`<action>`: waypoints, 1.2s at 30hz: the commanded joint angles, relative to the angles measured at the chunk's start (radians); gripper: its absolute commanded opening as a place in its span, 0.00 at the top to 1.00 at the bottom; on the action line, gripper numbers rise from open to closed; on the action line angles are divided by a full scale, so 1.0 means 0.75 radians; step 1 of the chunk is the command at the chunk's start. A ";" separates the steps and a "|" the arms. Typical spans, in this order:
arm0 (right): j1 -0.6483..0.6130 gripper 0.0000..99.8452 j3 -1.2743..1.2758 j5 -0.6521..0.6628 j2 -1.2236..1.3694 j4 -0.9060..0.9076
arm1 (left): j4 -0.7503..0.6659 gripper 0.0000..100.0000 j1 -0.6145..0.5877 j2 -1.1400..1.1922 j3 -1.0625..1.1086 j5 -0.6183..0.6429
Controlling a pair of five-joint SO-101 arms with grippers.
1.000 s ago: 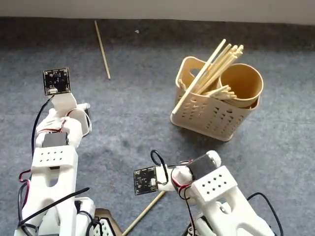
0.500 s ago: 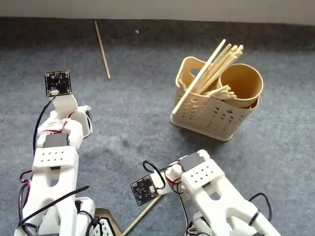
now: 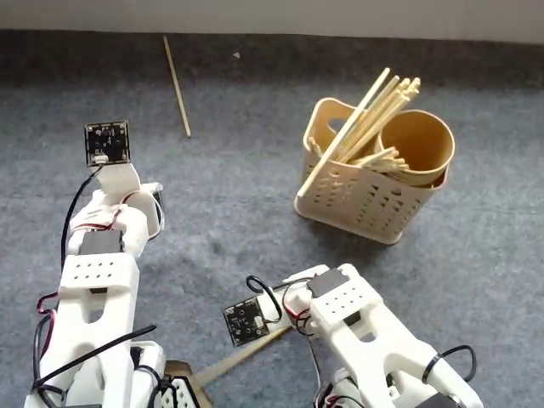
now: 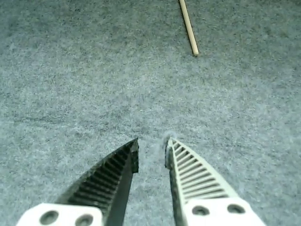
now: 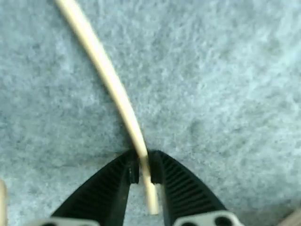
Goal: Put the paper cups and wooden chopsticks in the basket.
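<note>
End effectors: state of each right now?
Left end effector: open, holding nothing.
Right end effector: shut on a wooden chopstick.

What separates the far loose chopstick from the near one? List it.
The far chopstick lies free on the carpet, untouched; the near chopstick sits pinched in the right gripper. The far chopstick lies ahead of the open left gripper, toward the carpet's far edge; the near chopstick is at the near edge. Both are pale wood, and both are outside the basket.
</note>
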 commanded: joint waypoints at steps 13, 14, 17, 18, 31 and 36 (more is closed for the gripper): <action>0.277 0.99 -0.711 -1.092 0.040 0.136 | -0.023 0.89 0.017 -0.009 -0.007 0.004; 0.304 0.99 -0.780 -1.168 0.040 0.152 | -0.023 0.89 0.017 -0.009 -0.007 0.004; 0.375 0.99 -0.977 -1.356 0.040 0.175 | -0.023 0.89 0.017 -0.009 -0.007 0.004; 0.388 0.99 -1.036 -1.418 0.040 0.173 | -0.023 0.89 0.017 -0.009 -0.007 0.004; 0.357 0.99 -1.308 -1.739 -0.236 -0.034 | -0.025 0.89 0.017 -0.009 -0.009 0.004; 0.349 0.99 -1.306 -1.747 -0.357 -0.081 | -0.025 0.89 0.017 -0.009 -0.009 0.004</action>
